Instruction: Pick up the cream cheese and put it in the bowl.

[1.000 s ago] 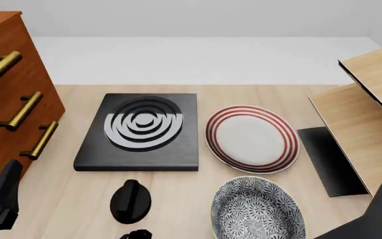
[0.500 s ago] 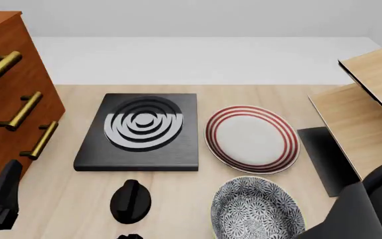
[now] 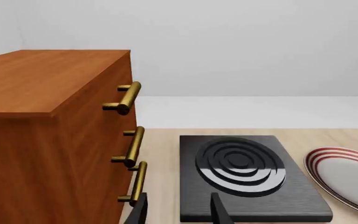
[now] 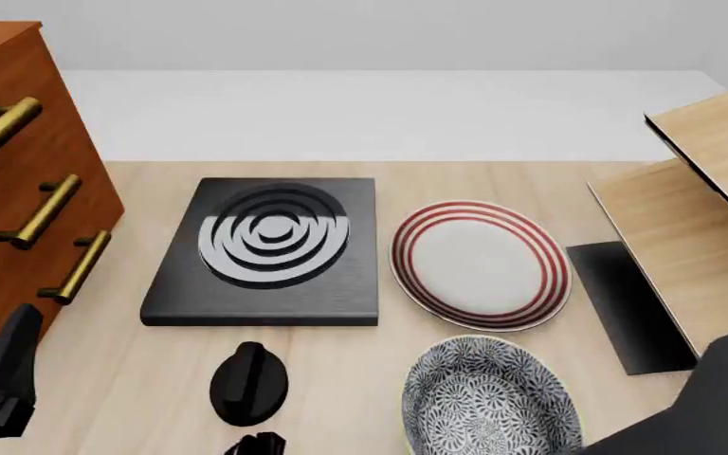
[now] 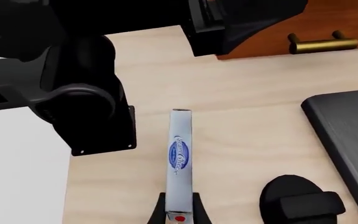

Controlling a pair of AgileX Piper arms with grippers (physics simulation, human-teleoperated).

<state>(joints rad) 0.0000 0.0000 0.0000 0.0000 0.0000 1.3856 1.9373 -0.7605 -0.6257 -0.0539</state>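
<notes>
The cream cheese (image 5: 178, 158) shows only in the right wrist view, edge-on, a thin grey box with a blue oval logo. My right gripper (image 5: 179, 212) is shut on its near end and holds it over the wooden table. In the front view only a black tip (image 4: 259, 444) of that gripper shows at the bottom edge, left of the bowl (image 4: 491, 398). The bowl, patterned grey-blue, stands empty at the front right. My left gripper (image 3: 179, 212) is open and empty, pointing at the stove plate (image 3: 247, 172).
A red-ringed white plate (image 4: 478, 263) lies behind the bowl. A black stove plate (image 4: 269, 248) lies in the middle, with a black knob (image 4: 247, 379) in front of it. A wooden drawer cabinet (image 4: 23, 190) stands left. A wooden rack (image 4: 693, 218) stands right.
My right arm's dark bulk rose into the front view's bottom right corner, then dropped back lower. The gripper tip at the bottom edge shifted slightly. Bowl, plate and left arm have not moved.
</notes>
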